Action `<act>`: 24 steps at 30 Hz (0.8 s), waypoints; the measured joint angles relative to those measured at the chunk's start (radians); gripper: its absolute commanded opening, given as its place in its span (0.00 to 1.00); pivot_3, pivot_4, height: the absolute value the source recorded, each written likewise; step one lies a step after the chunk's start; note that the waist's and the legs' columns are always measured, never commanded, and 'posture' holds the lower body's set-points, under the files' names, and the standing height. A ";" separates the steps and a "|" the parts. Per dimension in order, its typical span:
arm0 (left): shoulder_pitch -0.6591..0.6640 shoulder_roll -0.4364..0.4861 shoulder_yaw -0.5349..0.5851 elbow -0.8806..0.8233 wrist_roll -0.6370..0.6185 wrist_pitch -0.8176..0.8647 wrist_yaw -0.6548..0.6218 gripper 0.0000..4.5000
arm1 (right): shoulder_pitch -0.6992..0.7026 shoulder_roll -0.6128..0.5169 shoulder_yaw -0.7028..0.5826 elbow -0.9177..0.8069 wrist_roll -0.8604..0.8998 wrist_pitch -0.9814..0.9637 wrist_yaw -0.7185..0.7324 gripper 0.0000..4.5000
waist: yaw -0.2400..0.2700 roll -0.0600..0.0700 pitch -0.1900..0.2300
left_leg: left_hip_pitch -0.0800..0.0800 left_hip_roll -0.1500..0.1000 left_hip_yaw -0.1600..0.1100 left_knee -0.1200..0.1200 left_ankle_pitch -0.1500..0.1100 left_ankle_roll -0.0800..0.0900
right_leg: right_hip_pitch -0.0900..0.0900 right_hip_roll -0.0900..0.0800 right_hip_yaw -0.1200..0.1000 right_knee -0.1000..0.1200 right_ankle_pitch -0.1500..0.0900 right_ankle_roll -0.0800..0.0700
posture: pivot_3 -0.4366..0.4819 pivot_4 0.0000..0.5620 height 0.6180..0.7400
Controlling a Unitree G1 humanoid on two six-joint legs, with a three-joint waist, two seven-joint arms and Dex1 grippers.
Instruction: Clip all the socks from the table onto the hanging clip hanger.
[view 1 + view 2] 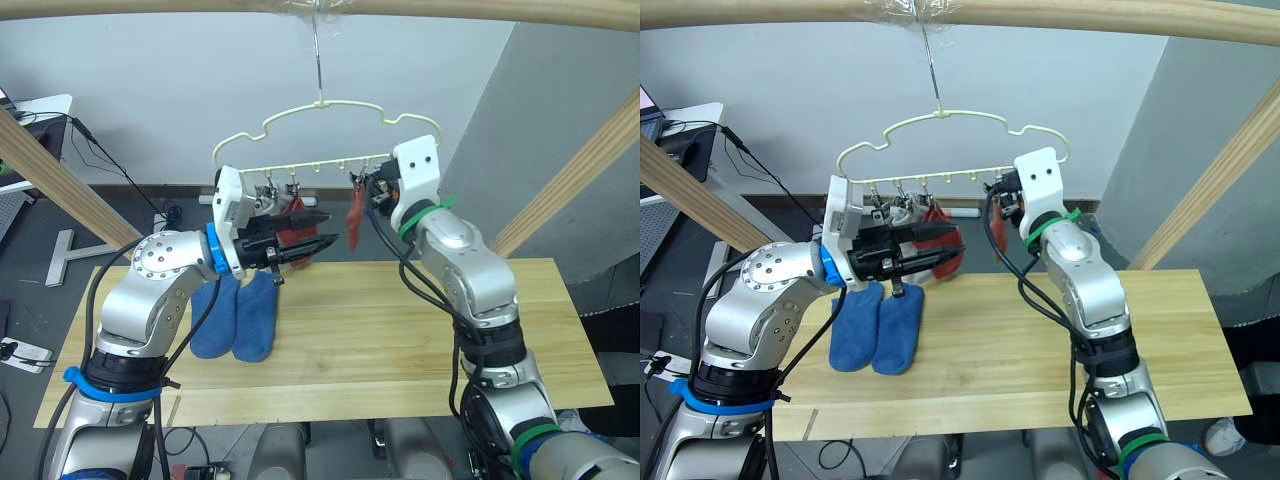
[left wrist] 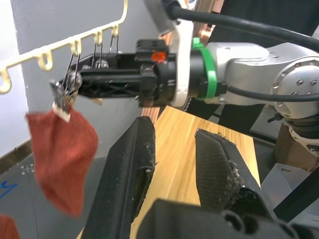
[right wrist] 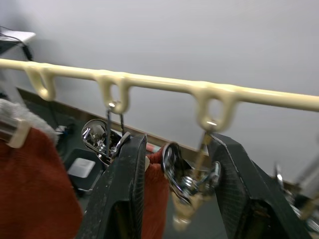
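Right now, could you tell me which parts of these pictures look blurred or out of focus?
Left wrist view: the rust-red sock on its clip is soft, the right gripper blurry too. Right wrist view: the metal clip is smeared. Head views: sharp.

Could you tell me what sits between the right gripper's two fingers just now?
In the right wrist view, a metal clip hanging from the clip hanger sits between the right gripper's open fingers, with rust-red sock fabric beside it.

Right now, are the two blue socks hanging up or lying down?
Lying down: both blue socks rest flat, side by side on the table, beneath the clip hanger.

txt: none legible | labels: none | nums/signs: none
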 measured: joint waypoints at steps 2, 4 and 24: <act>0.000 -0.004 0.000 0.000 0.000 0.001 0.000 0.37 | 0.011 -0.001 -0.003 -0.023 -0.005 0.018 -0.010 0.43 | -0.001 0.000 0.000 | 0.000 0.000 0.000 0.000 0.000 0.000 | 0.000 0.000 0.000 0.000 0.000 0.000 | 0.47 0.42 0.83; 0.000 -0.008 0.000 0.000 0.000 0.002 0.000 0.37 | 0.016 0.000 -0.005 -0.036 -0.007 0.032 -0.014 0.43 | -0.001 0.000 0.000 | 0.000 0.000 0.000 0.000 0.000 0.000 | 0.000 0.000 0.000 0.000 0.000 0.000 | 0.46 0.42 0.83; -0.023 -0.017 0.000 0.000 0.000 0.020 0.006 0.37 | 0.013 0.065 0.020 -0.053 -0.010 0.079 -0.034 0.43 | -0.002 0.000 0.000 | 0.000 0.000 0.000 0.000 0.000 -0.001 | 0.000 0.000 0.000 0.000 0.000 0.000 | 0.47 0.43 0.83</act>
